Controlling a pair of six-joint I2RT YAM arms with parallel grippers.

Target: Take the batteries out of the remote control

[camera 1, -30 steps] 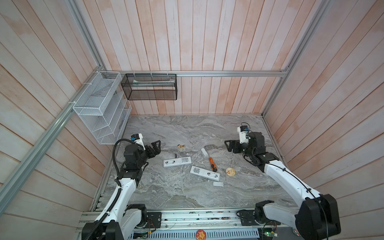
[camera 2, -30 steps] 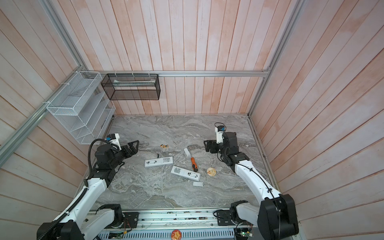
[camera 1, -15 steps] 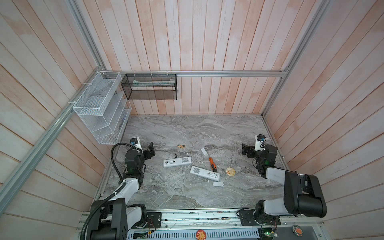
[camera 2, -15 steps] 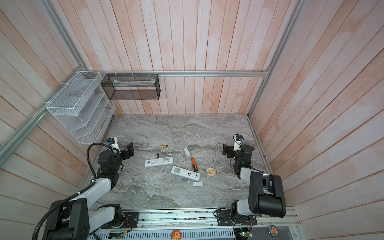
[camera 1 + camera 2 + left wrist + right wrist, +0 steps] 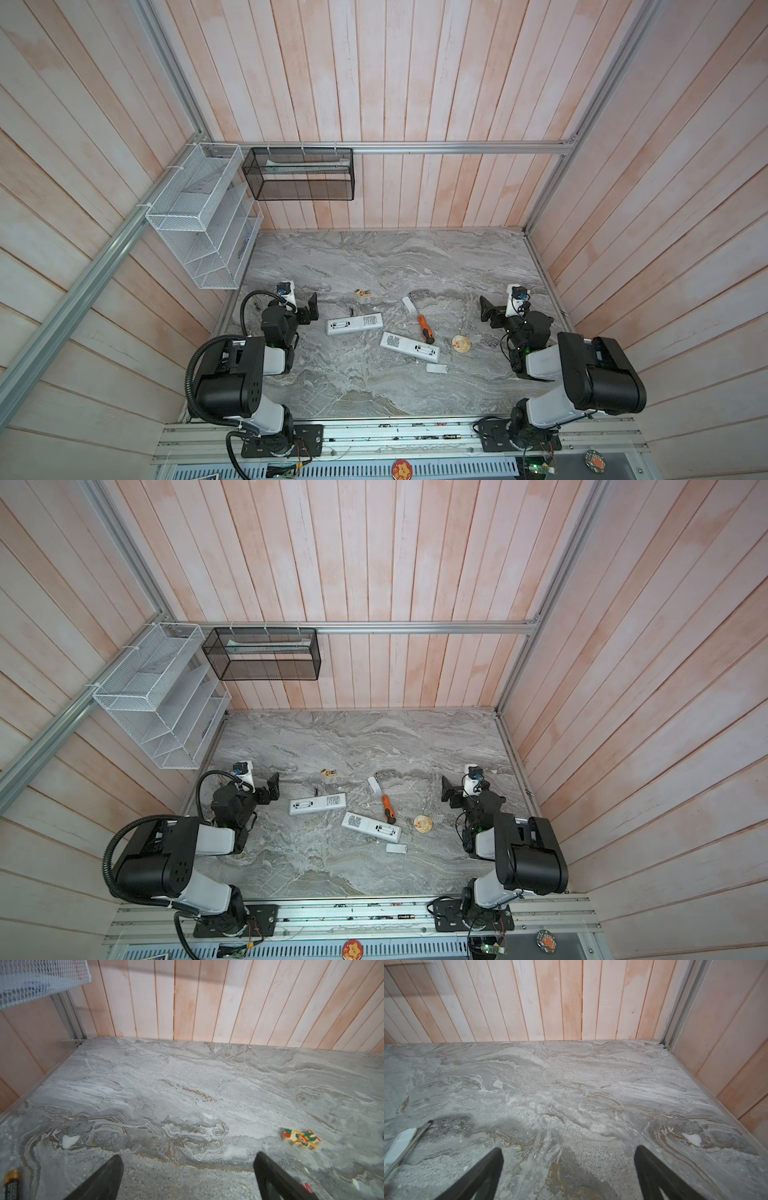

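1. While nothing is in hand, left gripper [image 5: 188, 1159] hangs low over the table [image 5: 187, 1084], fingers wide apart; one battery [image 5: 12, 1183] lies loose just beside it.
2. Centre: left remote [image 5: 354, 324] and right remote [image 5: 409, 345] lie back-up, bays uncovered and pale, no dark battery seen inside. Judged unloaded. Loose cover [image 5: 436, 368] lies near right remote.
3. On the right, right gripper [image 5: 569, 1151]: fingers wide apart, empty. Remaining cells' whereabouts: cannot tell.

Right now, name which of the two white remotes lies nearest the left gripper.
The left-hand remote, just beside the left gripper; the other remote lies farther right, slanted, by the orange-handled screwdriver.
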